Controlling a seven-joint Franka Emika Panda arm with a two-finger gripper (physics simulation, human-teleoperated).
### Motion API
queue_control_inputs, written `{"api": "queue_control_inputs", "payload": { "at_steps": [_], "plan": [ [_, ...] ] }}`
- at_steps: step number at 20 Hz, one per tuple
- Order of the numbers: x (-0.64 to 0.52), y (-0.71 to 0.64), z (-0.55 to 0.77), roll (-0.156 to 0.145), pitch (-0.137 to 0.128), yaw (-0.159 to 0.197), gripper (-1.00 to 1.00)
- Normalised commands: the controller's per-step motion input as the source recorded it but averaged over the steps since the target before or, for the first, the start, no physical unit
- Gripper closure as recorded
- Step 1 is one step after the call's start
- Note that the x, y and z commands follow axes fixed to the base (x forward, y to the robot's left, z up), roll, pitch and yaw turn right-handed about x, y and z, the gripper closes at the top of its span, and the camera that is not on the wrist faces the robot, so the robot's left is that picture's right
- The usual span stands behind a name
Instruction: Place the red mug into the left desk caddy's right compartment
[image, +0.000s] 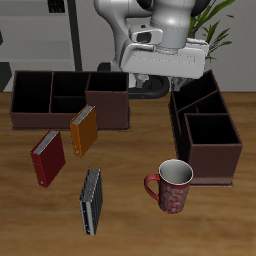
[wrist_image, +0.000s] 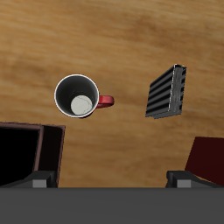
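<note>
The red mug (image: 172, 185) stands upright on the table near its front edge, white inside, its handle towards the black book. It also shows in the wrist view (wrist_image: 77, 96). The right desk caddy (image: 205, 125) stands end-on just behind the mug. Its right compartment (image: 212, 135), the big square bin, is the end nearest the mug; the bin also shows in the wrist view (wrist_image: 22, 156). My gripper (image: 152, 88) hangs high above the table's back, open and empty, well away from the mug. Its fingertips (wrist_image: 39, 180) stand wide apart.
A second, identical caddy (image: 70, 95) stands broadside at the back. An orange book (image: 83, 130) and a red book (image: 47, 157) stand in front of it. A black book (image: 90, 200) lies beside the mug and shows in the wrist view (wrist_image: 166, 92).
</note>
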Motion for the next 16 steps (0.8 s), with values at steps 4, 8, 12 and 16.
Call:
{"api": "queue_control_inputs", "payload": {
  "at_steps": [4,8,12,16],
  "plan": [
    [0.32,0.26,0.06,0.003,-0.033,-0.021,-1.0],
    [0.33,0.21,-0.1,0.007,0.01,-0.001,-1.0],
    [0.18,0.17,-0.16,-0.004,-0.011,0.0,-1.0],
    [0.18,0.23,-0.32,0.0,0.005,0.006,-1.0]
  ]
}}
